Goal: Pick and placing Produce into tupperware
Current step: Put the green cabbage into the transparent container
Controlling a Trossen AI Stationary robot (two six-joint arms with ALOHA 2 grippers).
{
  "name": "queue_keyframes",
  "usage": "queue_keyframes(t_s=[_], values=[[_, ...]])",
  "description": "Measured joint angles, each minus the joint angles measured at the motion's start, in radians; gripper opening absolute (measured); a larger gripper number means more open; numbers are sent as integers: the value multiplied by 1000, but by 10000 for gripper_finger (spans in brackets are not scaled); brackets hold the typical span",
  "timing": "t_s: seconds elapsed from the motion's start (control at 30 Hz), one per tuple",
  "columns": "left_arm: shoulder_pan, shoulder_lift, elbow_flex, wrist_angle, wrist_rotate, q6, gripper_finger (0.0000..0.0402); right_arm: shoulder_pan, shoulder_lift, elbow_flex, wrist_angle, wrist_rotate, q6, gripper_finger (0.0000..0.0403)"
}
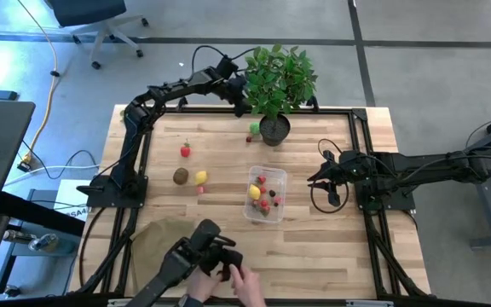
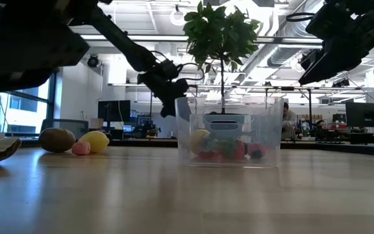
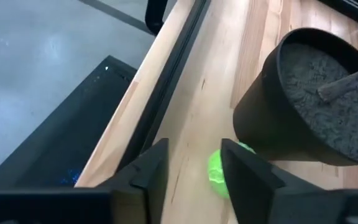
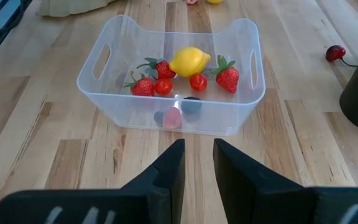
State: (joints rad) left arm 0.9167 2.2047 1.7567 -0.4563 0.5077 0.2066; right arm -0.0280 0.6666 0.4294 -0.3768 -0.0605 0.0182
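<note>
At the table's far edge, the left gripper [image 3: 194, 171] hangs beside the black plant pot [image 3: 303, 99], fingers apart, a small green produce piece [image 3: 219, 174] beyond the right one. The right gripper [image 4: 196, 165] waits near the right edge, fingers narrowly apart and empty, facing the clear tupperware [image 4: 173, 118] at mid-table, which holds a lemon [image 4: 189, 61] and strawberries [image 4: 227, 76]. Partly readable writing shows on a white label at the table's left edge.

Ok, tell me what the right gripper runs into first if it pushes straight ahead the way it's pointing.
Most likely the near wall of the tupperware. In the wrist view the right gripper points across bare wood straight at the clear container, with nothing between. How far off it sits is hard to judge.
</note>
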Motion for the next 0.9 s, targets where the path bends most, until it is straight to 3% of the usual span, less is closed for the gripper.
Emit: queue_keyframes(t_s=[0.3,0.4,0.6,0.9], values=[[-1,0,-1,46,-4,-1,6,0,0,0,0,0,0,73],[-7,20,1,60,6,-10,14,0,0,0,0,0,0,73],[-15,94,-2,66,164,-60,13,0,0,0,0,0,0,73],[-31,123,0,122,202,-128,2,0,0,0,0,0,0,73]])
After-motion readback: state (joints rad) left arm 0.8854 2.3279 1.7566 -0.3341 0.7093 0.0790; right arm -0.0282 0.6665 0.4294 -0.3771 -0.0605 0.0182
